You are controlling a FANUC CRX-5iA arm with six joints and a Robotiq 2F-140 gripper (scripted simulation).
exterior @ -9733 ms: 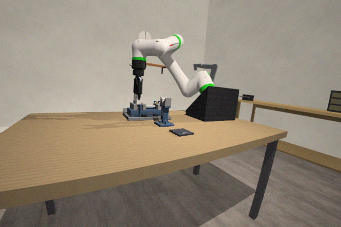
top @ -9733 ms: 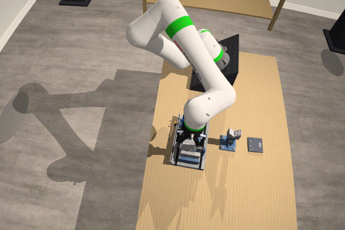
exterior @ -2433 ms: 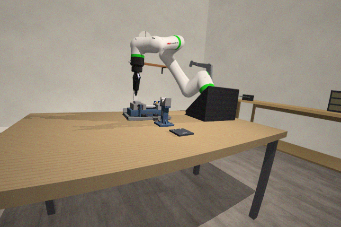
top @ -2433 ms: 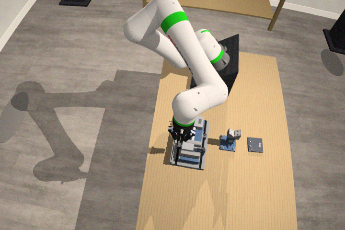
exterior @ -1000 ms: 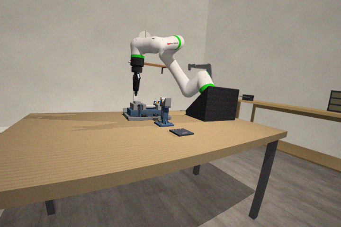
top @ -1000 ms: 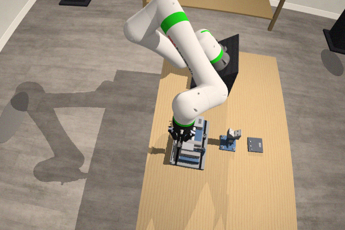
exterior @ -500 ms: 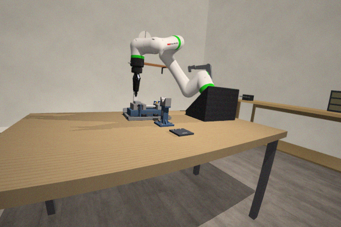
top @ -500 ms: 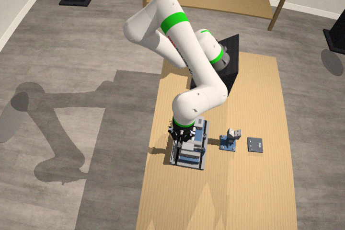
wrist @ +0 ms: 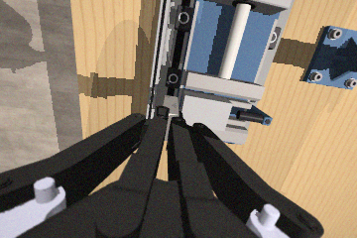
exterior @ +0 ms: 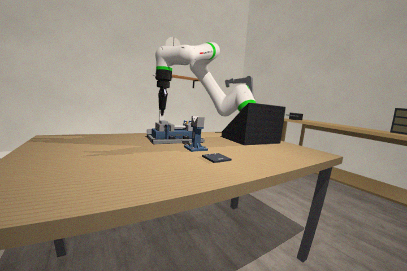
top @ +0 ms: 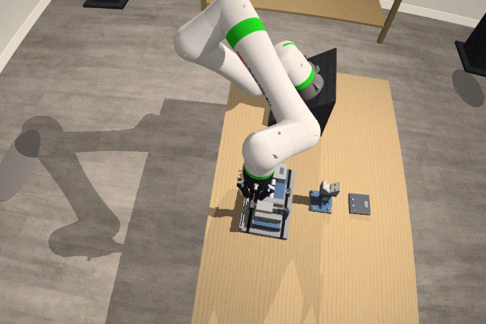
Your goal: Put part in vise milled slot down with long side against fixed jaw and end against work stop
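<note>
The part, a light grey block (wrist: 206, 111) (top: 268, 208), lies in the vise between the jaws, just below the moving jaw (wrist: 223, 85) on the white cylinder rod (wrist: 233, 40). Its right end is near the work stop (wrist: 253, 117). My gripper (wrist: 170, 106) is shut and empty, pointing straight down with its tips over the part's left end at the vise's left edge. It also shows in the top view (top: 256, 194) and the exterior view (exterior: 161, 112), a little above the vise (exterior: 175, 132). The fixed jaw is just below the part.
The V-block (top: 325, 194) stands on its blue base right of the vise. The dark infeed plate (top: 359, 203) lies beyond it with nothing on it. The arm's black base wedge (exterior: 253, 122) stands at the back of the table.
</note>
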